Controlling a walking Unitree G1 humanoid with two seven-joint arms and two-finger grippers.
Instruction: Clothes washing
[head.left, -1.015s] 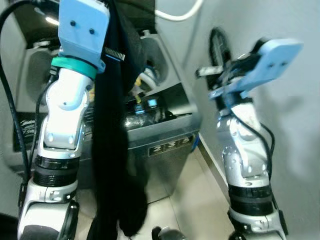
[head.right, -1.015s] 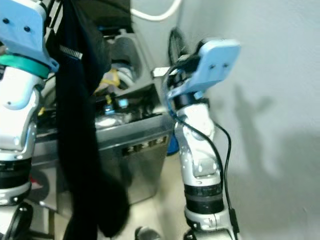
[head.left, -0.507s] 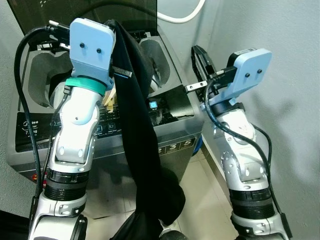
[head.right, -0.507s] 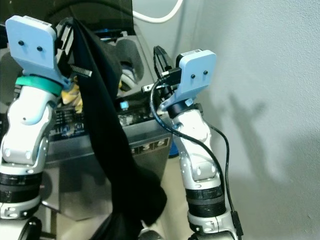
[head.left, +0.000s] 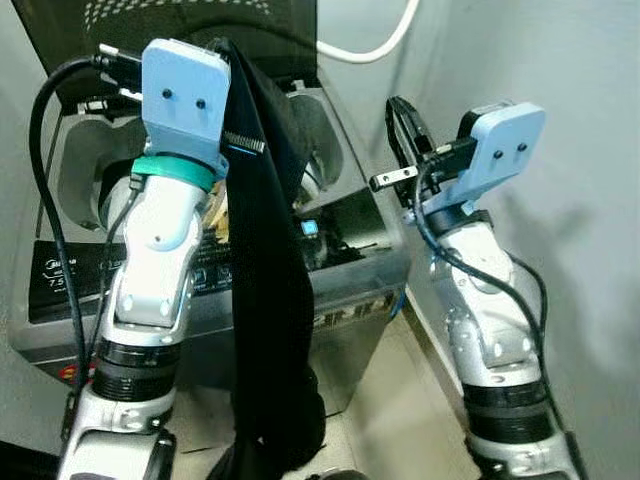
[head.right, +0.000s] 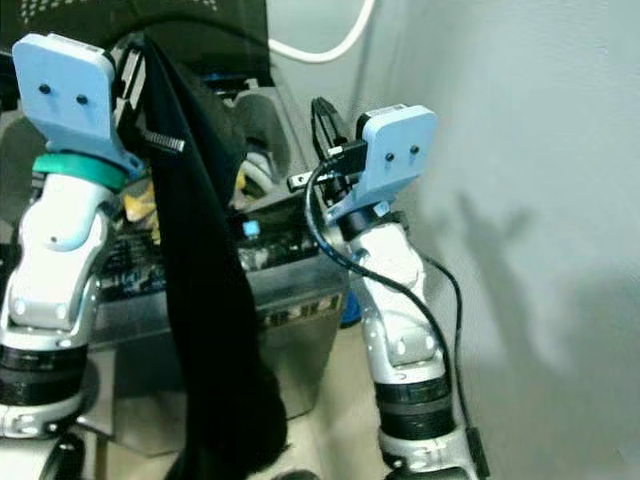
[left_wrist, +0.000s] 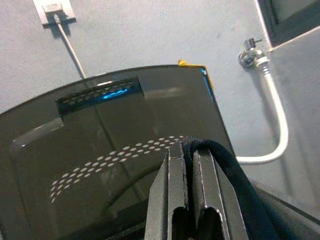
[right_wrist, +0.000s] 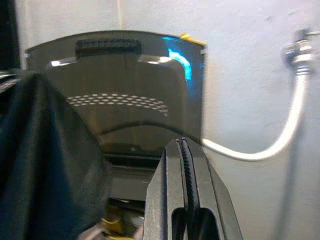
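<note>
A long black garment (head.left: 265, 300) hangs from my raised left gripper (left_wrist: 186, 150), which is shut on its top fold. The cloth drapes down in front of the grey top-loading washing machine (head.left: 355, 305), reaching close to the floor. The machine's dark lid (left_wrist: 100, 165) stands raised behind the gripper. Something yellow (head.left: 216, 206) lies in the drum opening. My right gripper (right_wrist: 183, 145) is held up at the machine's right side near the wall, shut with nothing between its fingers.
A white hose (head.left: 372, 45) runs from a wall tap (left_wrist: 248, 52) down behind the machine. A grey wall (head.left: 580, 200) stands close on the right. A narrow strip of tiled floor (head.left: 400, 420) lies between machine and wall.
The camera view has shifted. The garment's lower end has swung from the right to hang straighter under my left gripper. Both grippers remain raised as before.
</note>
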